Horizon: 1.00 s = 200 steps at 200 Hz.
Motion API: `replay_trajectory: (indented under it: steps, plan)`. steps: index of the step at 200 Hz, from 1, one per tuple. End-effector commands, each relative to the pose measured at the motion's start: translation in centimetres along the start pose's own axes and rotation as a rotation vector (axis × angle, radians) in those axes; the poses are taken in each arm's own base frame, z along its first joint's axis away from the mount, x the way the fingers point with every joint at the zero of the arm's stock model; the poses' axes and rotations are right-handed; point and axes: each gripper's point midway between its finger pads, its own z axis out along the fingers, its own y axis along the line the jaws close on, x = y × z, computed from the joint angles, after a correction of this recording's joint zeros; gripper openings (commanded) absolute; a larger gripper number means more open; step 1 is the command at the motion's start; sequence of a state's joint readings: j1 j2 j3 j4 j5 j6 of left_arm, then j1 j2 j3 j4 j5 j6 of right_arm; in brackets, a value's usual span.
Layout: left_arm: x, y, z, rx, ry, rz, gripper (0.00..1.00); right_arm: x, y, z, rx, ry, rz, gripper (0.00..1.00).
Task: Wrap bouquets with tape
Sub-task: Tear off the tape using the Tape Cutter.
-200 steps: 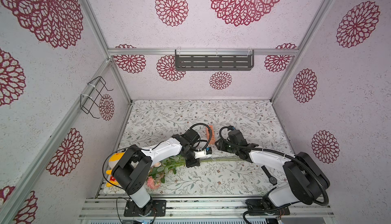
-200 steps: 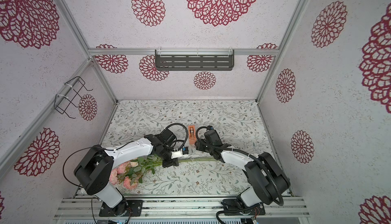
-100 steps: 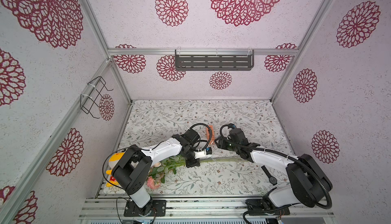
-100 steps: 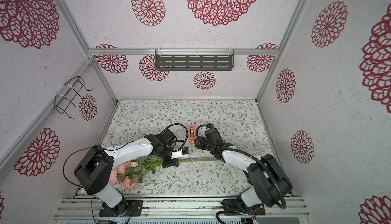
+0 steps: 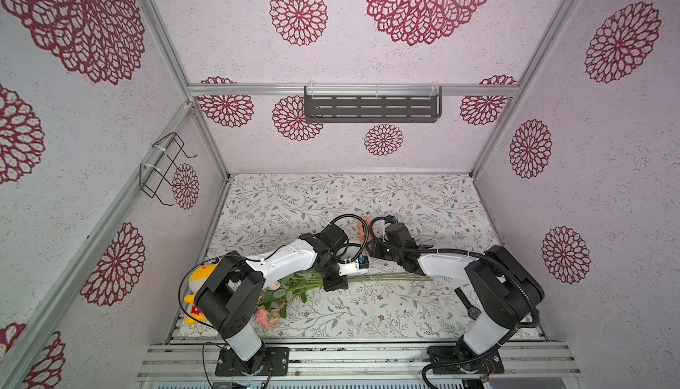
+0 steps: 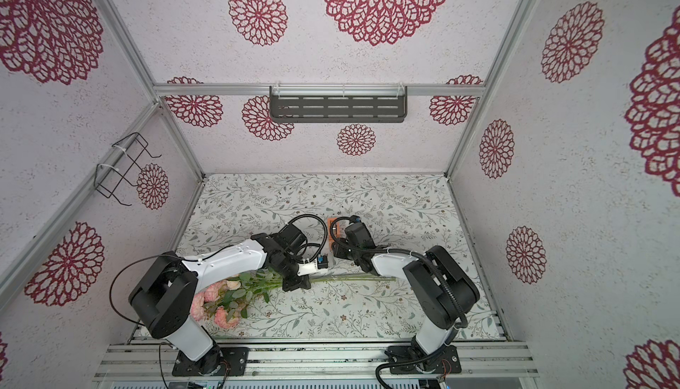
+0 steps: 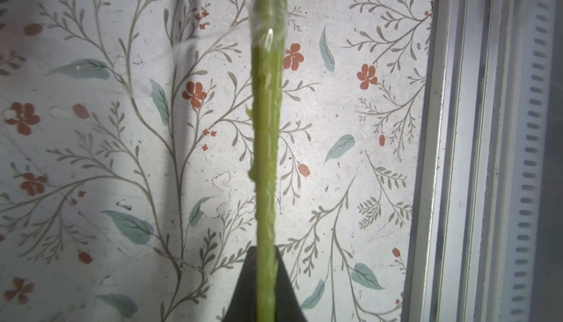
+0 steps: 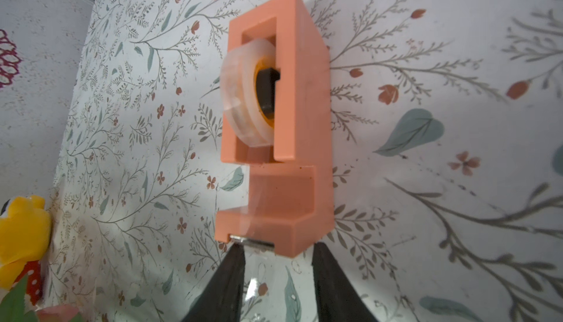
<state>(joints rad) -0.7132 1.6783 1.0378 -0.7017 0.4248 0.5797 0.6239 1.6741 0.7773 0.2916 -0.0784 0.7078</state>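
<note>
Two pincers work: the left pincer [image 7: 265,253] is clenched on the green-stemmed, pink-bloomed bouquet [image 7: 266,153] lying near the orange block-shaped tape dispenser [image 8: 301,92]; the right pincer [image 8: 278,253] stands parted at that dispenser's cutter. Fetching tape, seemingly; next, pinch and pull the clear tape [image 8: 240,98].

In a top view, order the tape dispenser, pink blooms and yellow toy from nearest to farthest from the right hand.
1. Tape dispenser, just ahead of the right hand.
2. Pink blooms, near the front edge.
3. Yellow toy, by the left wall.
</note>
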Motion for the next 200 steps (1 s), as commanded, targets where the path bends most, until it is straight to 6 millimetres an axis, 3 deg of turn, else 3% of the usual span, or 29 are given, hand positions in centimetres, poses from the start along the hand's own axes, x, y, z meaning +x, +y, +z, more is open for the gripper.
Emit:
replay_trajectory:
  steps: [1,95,110,152,200]
  plan:
    - [-0.6,-0.2,0.1,0.016,-0.003,0.019,0.00,-1.7,1.2,-0.1,-0.049,-0.077,0.020,0.33]
    - [-0.4,-0.1,0.0,0.015,0.007,0.014,0.00,-0.6,1.2,0.2,-0.094,-0.058,0.070,0.20]
    - [-0.4,-0.1,0.0,0.013,0.009,0.014,0.00,-0.6,0.9,-0.1,-0.080,-0.063,0.072,0.12]
    - [-0.4,-0.1,0.0,0.014,0.008,0.013,0.00,0.0,0.5,-0.7,-0.080,-0.070,0.087,0.00]
    - [-0.4,0.0,0.0,0.009,0.008,0.011,0.00,1.1,0.2,-0.2,-0.108,-0.048,0.109,0.00]
